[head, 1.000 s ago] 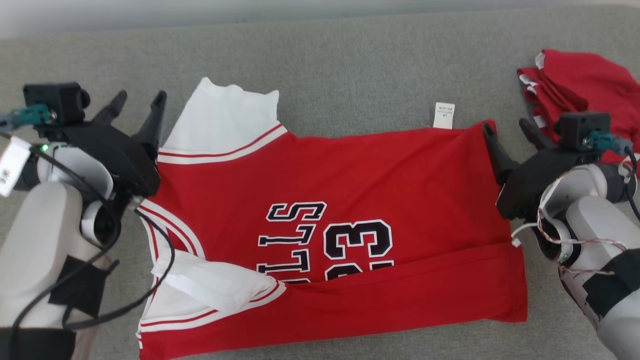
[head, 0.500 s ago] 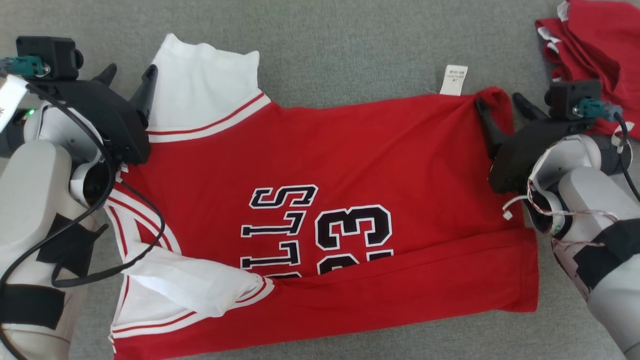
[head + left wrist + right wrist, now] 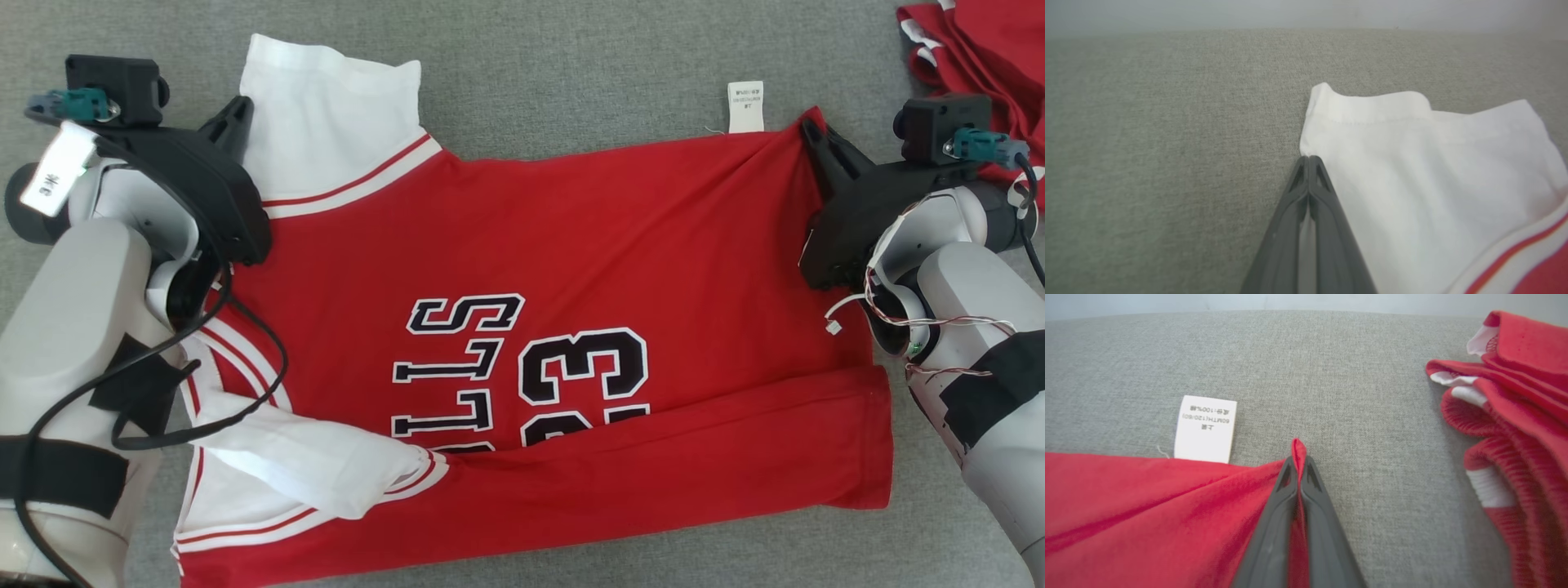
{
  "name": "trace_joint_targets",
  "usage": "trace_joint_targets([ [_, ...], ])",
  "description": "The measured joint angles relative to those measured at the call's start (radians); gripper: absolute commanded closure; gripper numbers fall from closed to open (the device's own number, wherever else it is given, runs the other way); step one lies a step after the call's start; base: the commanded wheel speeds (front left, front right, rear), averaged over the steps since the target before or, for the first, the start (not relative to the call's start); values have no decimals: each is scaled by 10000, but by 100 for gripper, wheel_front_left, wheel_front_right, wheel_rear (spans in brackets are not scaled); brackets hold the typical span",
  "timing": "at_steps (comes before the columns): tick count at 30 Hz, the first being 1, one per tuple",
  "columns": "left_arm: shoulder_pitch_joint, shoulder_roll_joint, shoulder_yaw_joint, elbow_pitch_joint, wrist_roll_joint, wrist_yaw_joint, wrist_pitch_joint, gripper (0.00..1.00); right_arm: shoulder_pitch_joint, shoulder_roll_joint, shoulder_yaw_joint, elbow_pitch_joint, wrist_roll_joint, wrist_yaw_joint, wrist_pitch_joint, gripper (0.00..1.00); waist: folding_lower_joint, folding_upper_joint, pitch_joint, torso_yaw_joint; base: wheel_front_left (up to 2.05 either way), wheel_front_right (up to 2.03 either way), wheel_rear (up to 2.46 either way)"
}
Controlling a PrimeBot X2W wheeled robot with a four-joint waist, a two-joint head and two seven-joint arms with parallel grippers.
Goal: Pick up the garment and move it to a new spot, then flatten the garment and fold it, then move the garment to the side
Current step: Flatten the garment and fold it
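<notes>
Right gripper (image 3: 1299, 461) pinches a red corner of the jersey (image 3: 571, 245), while your left gripper (image 3: 1308, 159) is closed against the white sleeve (image 3: 1412, 163), hold unclear, so confirm it before lifting both evenly.

Left end effector (image 3: 237, 121) closed, right end effector (image 3: 814, 135) closed
</notes>
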Motion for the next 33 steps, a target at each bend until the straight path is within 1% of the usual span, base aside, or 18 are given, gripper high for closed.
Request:
trace_joint_targets([
  [4,-174,-2,-128,247,-61,-71,-307,100,-50,35,31,128,-63,52,-182,100,1,0,-108,73,0,0,0],
  [7,-213,150,-150,372,-176,-77,-610,100,-170,84,27,280,-104,150,-349,100,0,0,-201,102,0,0,0],
  [10,-402,236,-77,460,-589,-77,-957,100,-220,96,-52,420,-92,286,-548,100,2,1,-317,115,0,0,0],
  [12,-522,251,-107,466,-658,-79,-1110,100,-224,113,-123,485,-73,313,-708,100,1,1,-404,116,0,0,0],
  [16,-553,414,-167,468,-986,-79,-1419,100,-236,157,-244,660,90,556,-970,100,1,1,-575,71,0,0,0],
  [17,-546,468,-253,468,-1058,-79,-1501,100,-235,167,-238,698,90,581,-1001,100,1,1,-619,56,0,0,0],
  [18,-536,502,-364,462,-1101,-79,-1563,100,-231,171,-255,723,102,677,-1074,100,1,1,-663,42,0,0,0],
  [23,-278,443,-840,196,-1417,-77,-1889,100,-148,77,-322,851,282,1131,-1394,100,1,1,-903,34,0,0,0],
  [28,180,414,-1285,-399,-1962,-77,-2376,100,199,6,-330,848,407,1434,-1797,100,0,0,-1154,130,0,0,0],
  [30,398,623,-1651,-815,-2171,-77,-2638,100,462,-90,-255,798,407,1544,-2042,100,1,1,-1333,205,0,0,0],
  [33,770,830,-1833,-1143,-2520,-77,-2947,100,763,-171,-257,696,476,1632,-2330,100,1,0,-1556,270,0,0,0],
])
